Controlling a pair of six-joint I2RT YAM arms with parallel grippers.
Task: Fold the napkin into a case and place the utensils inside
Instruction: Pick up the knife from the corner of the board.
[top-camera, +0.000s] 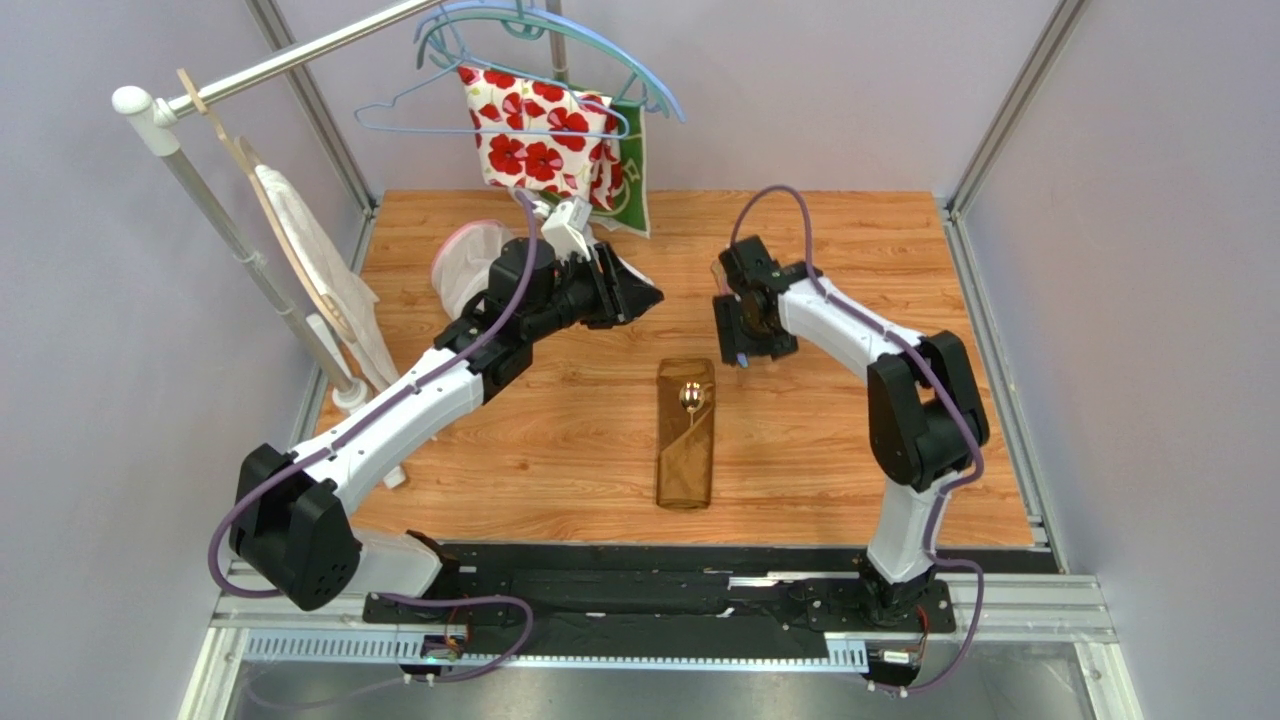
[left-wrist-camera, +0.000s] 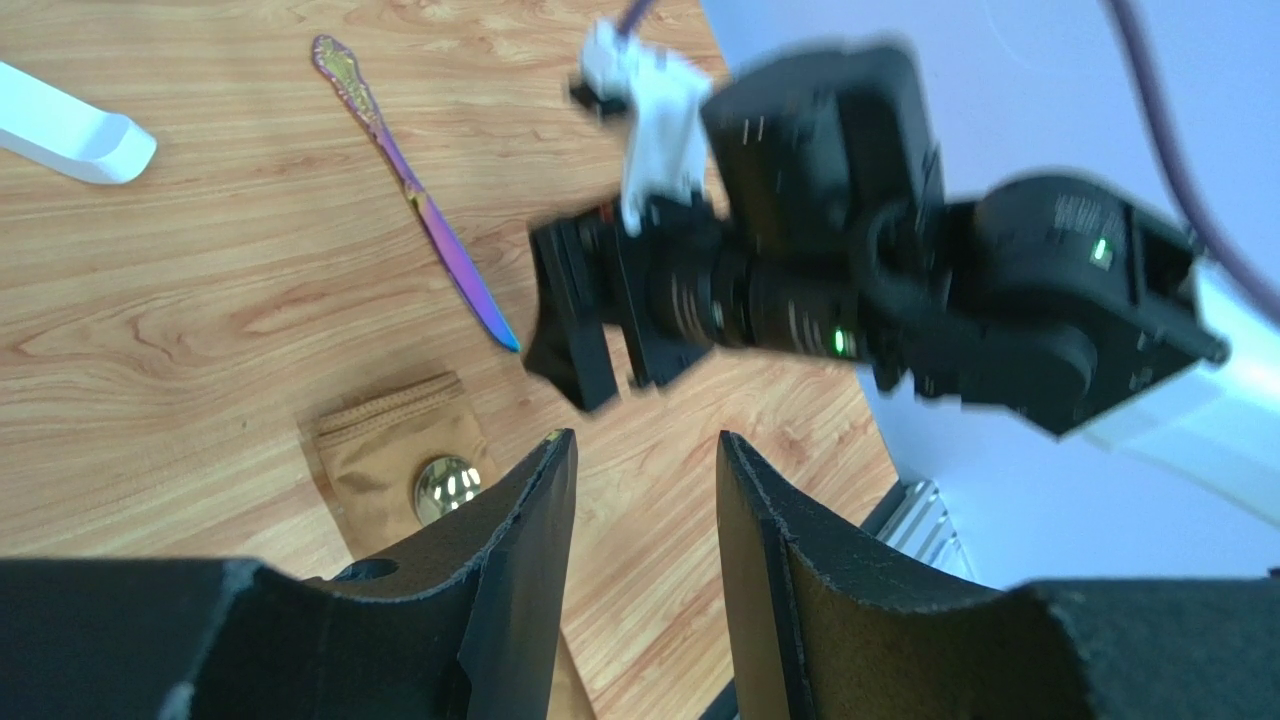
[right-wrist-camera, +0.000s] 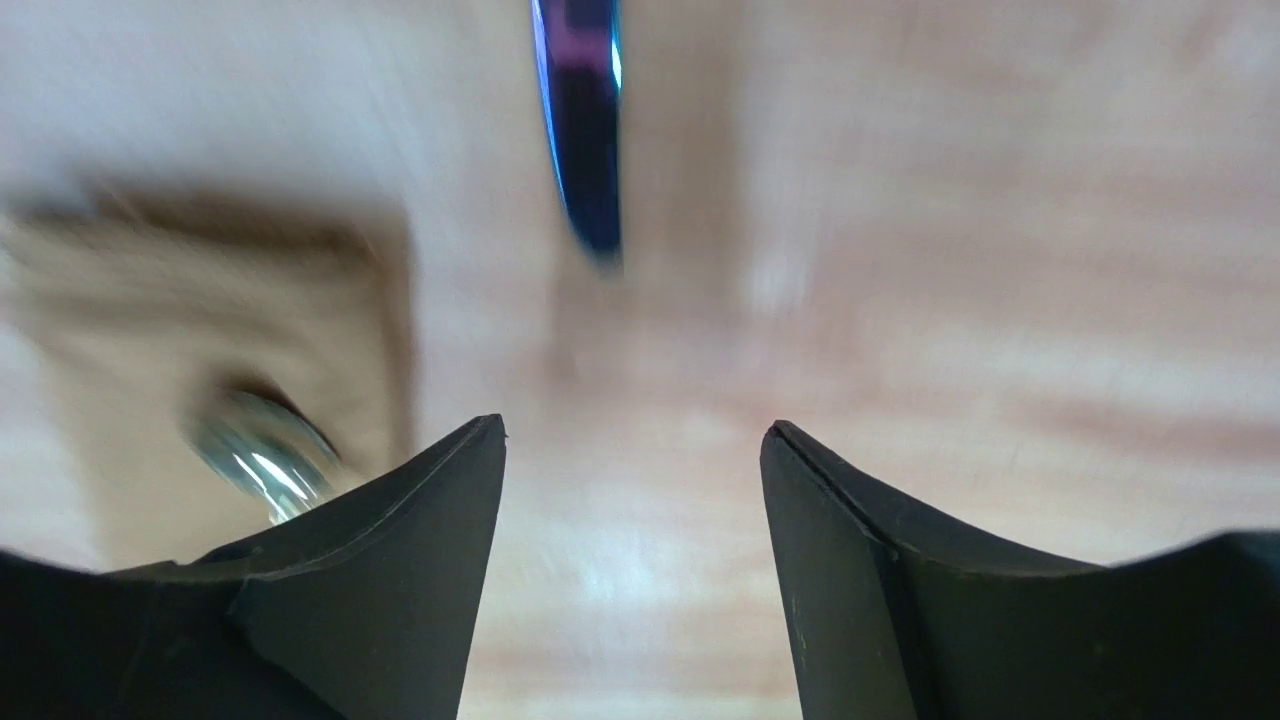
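Note:
The napkin lies folded as a narrow golden-brown case (top-camera: 685, 438) in the middle of the table, also seen as the case (left-wrist-camera: 383, 458) and, blurred, the case (right-wrist-camera: 211, 330). The spoon's shiny bowl (top-camera: 690, 396) sticks out of its far end, showing as the bowl (left-wrist-camera: 446, 483) and the bowl (right-wrist-camera: 263, 458). The purple-pink knife (left-wrist-camera: 424, 218) lies on the wood beyond the case; only its blade tip (right-wrist-camera: 583, 135) shows in the right wrist view. My right gripper (top-camera: 738, 348) (right-wrist-camera: 633, 426) hangs open just short of that tip, holding nothing. My left gripper (top-camera: 646, 297) (left-wrist-camera: 646, 443) is open and empty, raised just beyond the case and slightly to its left.
A clothes rack (top-camera: 226, 225) stands at the left with hangers, a red-flowered white cloth (top-camera: 544, 132) and a green cloth (top-camera: 639, 188) at the back. A pale pink-white cloth (top-camera: 463, 252) lies on the table's back left. The rack's white foot (left-wrist-camera: 68, 138) rests near the knife.

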